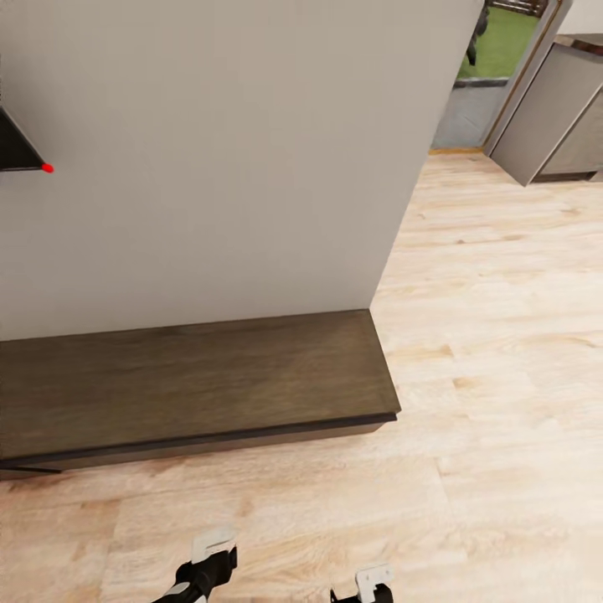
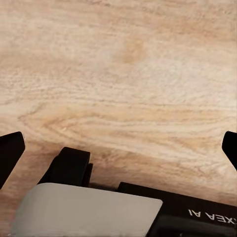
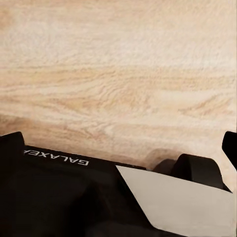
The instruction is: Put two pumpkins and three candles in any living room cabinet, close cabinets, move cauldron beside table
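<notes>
Facing the cabinet (image 1: 193, 377), I see its long dark top and shut-looking front ahead of both my claws, against the grey wall (image 1: 209, 159). My left gripper (image 2: 118, 143) hangs over the pale wood floor (image 1: 502, 352), fingertips (image 2: 10, 148) spread wide with only planks between them. My right gripper (image 3: 123, 143) is likewise spread wide above bare floor. Grey kitchen units (image 1: 557, 117) stand far off beyond my right claw.
</notes>
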